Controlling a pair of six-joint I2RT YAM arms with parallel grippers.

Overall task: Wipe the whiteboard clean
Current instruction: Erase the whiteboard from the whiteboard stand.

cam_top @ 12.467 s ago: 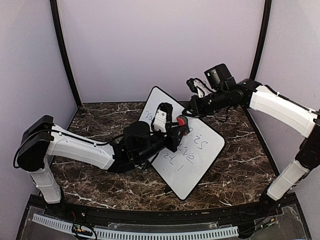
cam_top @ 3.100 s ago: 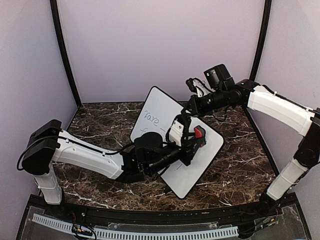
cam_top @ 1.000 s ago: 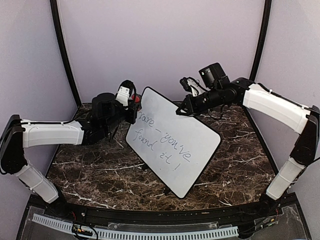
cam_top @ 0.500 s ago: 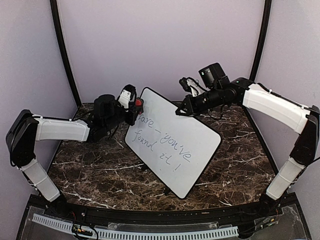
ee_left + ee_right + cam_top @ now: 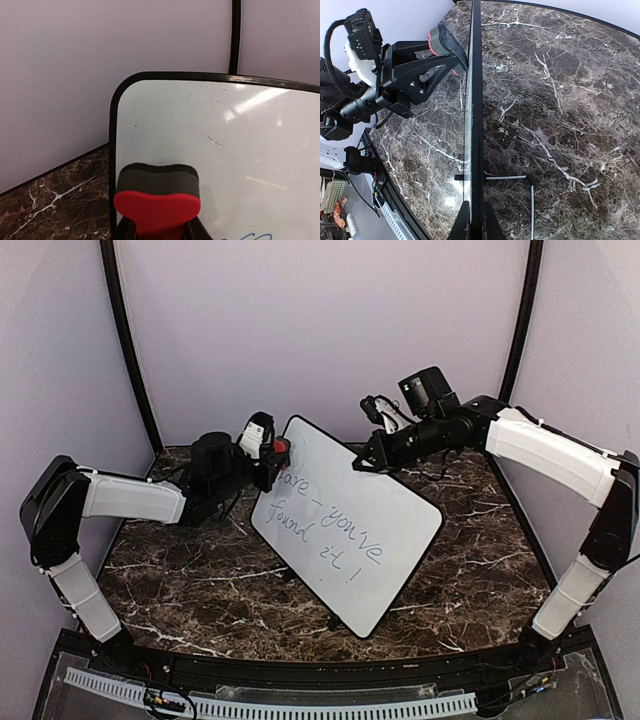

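The whiteboard (image 5: pixel 350 525) stands tilted on the marble table, blue-grey handwriting across its middle. My left gripper (image 5: pixel 275 453) is shut on a red eraser (image 5: pixel 281 448) with a dark felt face, pressed at the board's upper left corner. In the left wrist view the eraser (image 5: pixel 157 197) touches the board (image 5: pixel 225 150) just inside its black rim. My right gripper (image 5: pixel 362 462) is shut on the board's upper right edge. The right wrist view shows the board edge-on (image 5: pixel 475 100) between my fingertips (image 5: pixel 462 225), with the eraser (image 5: pixel 445 42) against its far end.
The brown marble tabletop (image 5: pixel 180 580) spreads around the board. Lilac walls with black corner posts (image 5: pixel 130 350) close in the back and sides. A thin wire stand (image 5: pixel 530 200) props the board from behind. A black rail (image 5: pixel 300 675) runs along the near edge.
Seconds ago my left gripper held the eraser over the board's middle; it swung out left and now presses the eraser on the upper left corner. The top line of handwriting is wiped off; the rest remains. The right arm holds still.
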